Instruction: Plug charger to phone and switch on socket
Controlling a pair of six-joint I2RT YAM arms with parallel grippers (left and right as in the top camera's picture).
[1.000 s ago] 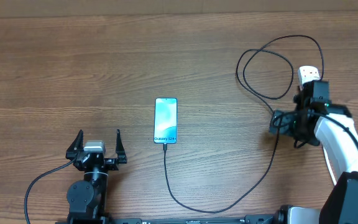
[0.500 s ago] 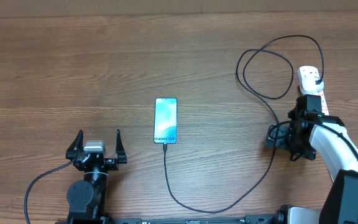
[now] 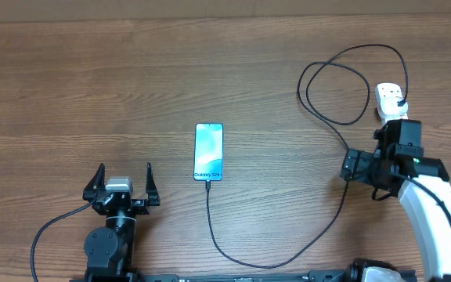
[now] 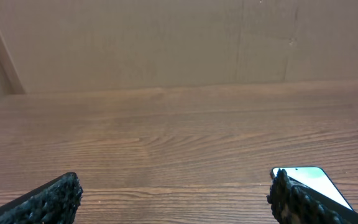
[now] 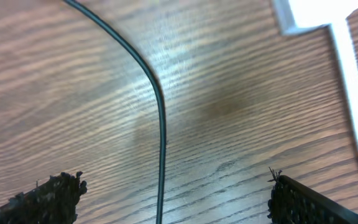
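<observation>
The phone (image 3: 209, 151) lies flat mid-table, its blue-teal screen up, and its corner shows in the left wrist view (image 4: 312, 180). The charger (image 3: 331, 219), a thin black cable, has its tip in the phone's near end, curves along the front, loops at the back right and reaches the socket (image 3: 387, 97). That white socket is partly hidden by my right arm; its corner (image 5: 309, 12) shows in the right wrist view. My right gripper (image 3: 349, 166) hovers open over the cable (image 5: 160, 124), which runs between its fingers untouched. My left gripper (image 3: 124, 176) rests open, left of the phone, holding nothing.
The socket's thick white cord (image 5: 353, 81) runs along the right edge of the right wrist view. A brown wall (image 4: 166, 43) rises behind the far table edge. The left arm's own black cable (image 3: 49, 235) trails toward the front left.
My right arm has risen slightly, and its gripper has turned over the cable. The phone, the cable and the left arm have not moved.
</observation>
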